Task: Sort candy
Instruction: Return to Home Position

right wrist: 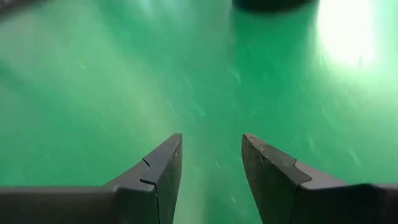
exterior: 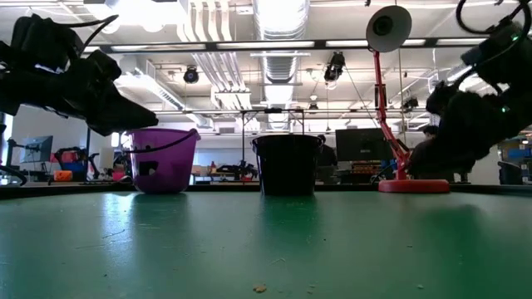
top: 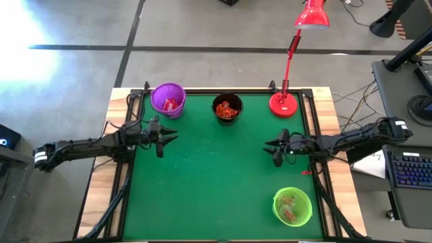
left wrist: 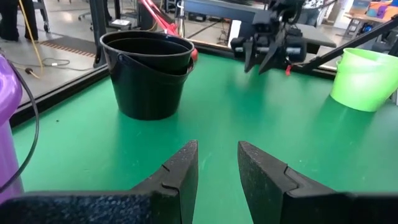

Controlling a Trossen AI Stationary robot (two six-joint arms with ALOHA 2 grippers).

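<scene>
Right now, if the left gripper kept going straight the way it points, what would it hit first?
Most likely the right gripper, facing the left gripper across the green mat. The black cup stands to one side of that line. Depth is unclear, so that is a guess.

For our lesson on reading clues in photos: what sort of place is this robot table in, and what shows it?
Most likely a robotics lab or workshop hall: exposed ceiling ducts run overhead, a computer monitor stands behind the green table, and a backlit keyboard sits beside it.

Black cabled arms (top: 81,145), wedge-fingered pincers (left wrist: 217,149)
</scene>
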